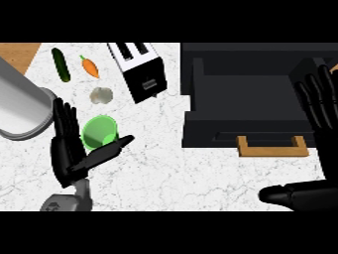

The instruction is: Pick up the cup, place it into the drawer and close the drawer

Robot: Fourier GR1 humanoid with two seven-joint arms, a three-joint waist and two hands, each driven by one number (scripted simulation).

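Left robot hand is positioned at the near left of the worktop, fingers straight and pointing away, thumb spread out to the right. Its fingers lie along the left side of the green cup and its thumb reaches under the cup's near edge, so the cup sits in the gap between them; the hand is not curled round it, and whether it touches the cup cannot be told. The cup stands on the white marbled worktop with its mouth showing, well to the left of the drawer. Right robot hand shows at the right edge, fingers straight and spread, thumb extended low toward the left, holding nothing; it overlaps the right side of the black drawer unit. The drawer stands open, its dark interior visible, with a wooden handle on its near face. Beyond the cup lies a pale bulb of garlic. Farther off, a dark green cucumber and an orange carrot lie side by side, apart from each other. A black and white toaster stands between these vegetables and the drawer unit. A large grey cylinder occupies the far left, its end just beside the left hand's fingertips.
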